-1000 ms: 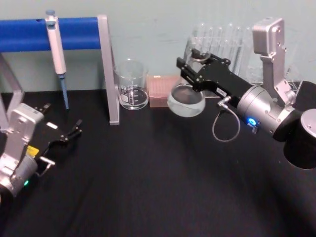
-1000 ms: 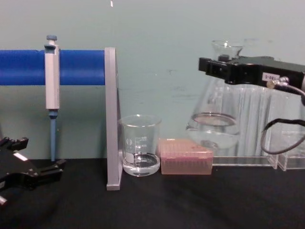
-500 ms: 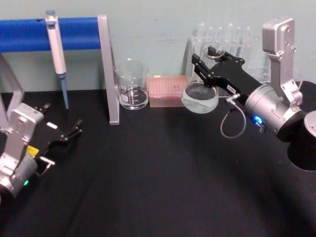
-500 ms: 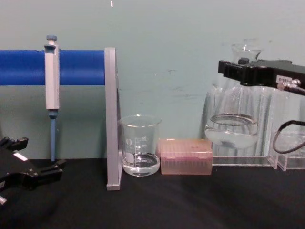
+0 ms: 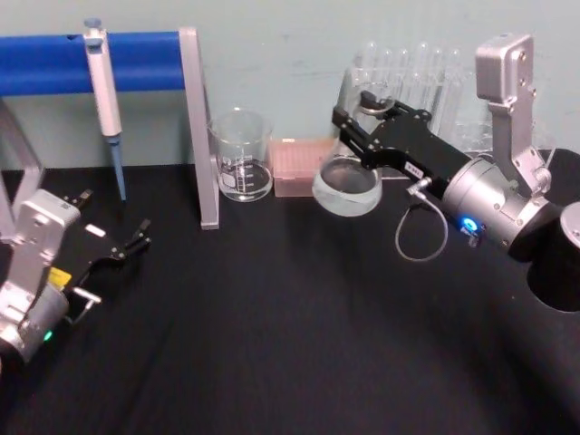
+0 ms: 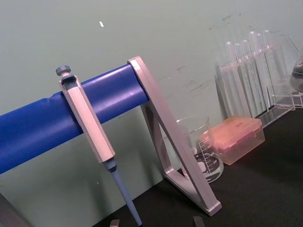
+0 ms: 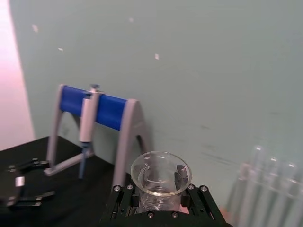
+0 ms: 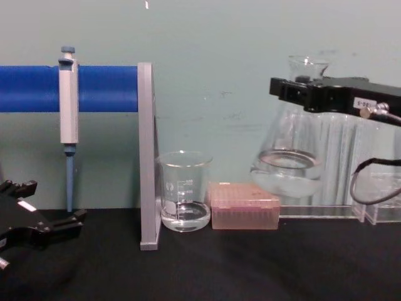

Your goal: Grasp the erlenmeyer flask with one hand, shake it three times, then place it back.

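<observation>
flask (image 8: pixel 289 164) hung near upright, long axis vertical, mouth up, clear of the table (image 5: pixel 290 326) at 1 o'clock, clear liquid pooled in its base. right gripper (image 8: pixel 299 92) pinched its neck. beaker (image 5: pixel 241 156), 12 o'clock, held shallow clear liquid. left gripper (image 5: pixel 128 245) parked at 8 o'clock, fingers spread.

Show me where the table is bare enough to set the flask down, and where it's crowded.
Bare: the black table in front of the beaker and pink box, between the parked left gripper and the right gripper. Crowded: the back row of stand, beaker, pink box and test tube rack, where the right gripper holds the erlenmeyer flask aloft.
</observation>
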